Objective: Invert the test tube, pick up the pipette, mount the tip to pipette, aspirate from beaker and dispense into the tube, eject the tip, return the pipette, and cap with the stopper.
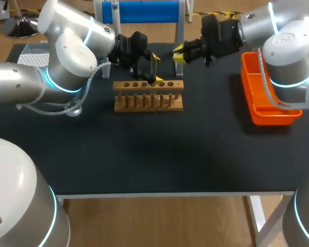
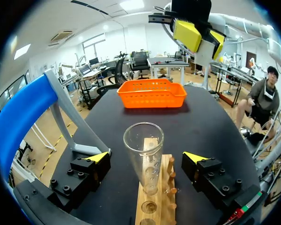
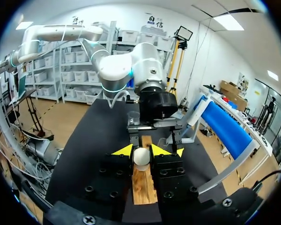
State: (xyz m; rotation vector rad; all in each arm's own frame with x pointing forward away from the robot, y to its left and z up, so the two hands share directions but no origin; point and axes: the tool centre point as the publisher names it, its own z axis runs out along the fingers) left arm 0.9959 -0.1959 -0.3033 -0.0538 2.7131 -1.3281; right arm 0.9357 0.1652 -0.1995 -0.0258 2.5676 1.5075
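The test tube rack (image 1: 148,95) stands mid-table toward the far edge, a test tube (image 2: 144,154) upright in it; basket (image 1: 265,98) along the right edge; tip box (image 1: 33,55) at the far left corner

A black table (image 1: 144,154) with a pale near edge fills the scene, a white leg (image 1: 257,213) at its near right, on a light wooden floor (image 1: 159,221). Around it, white walls, bright ceiling panels (image 2: 131,4), a window (image 2: 91,44), and shelving (image 3: 77,70) of white bins.
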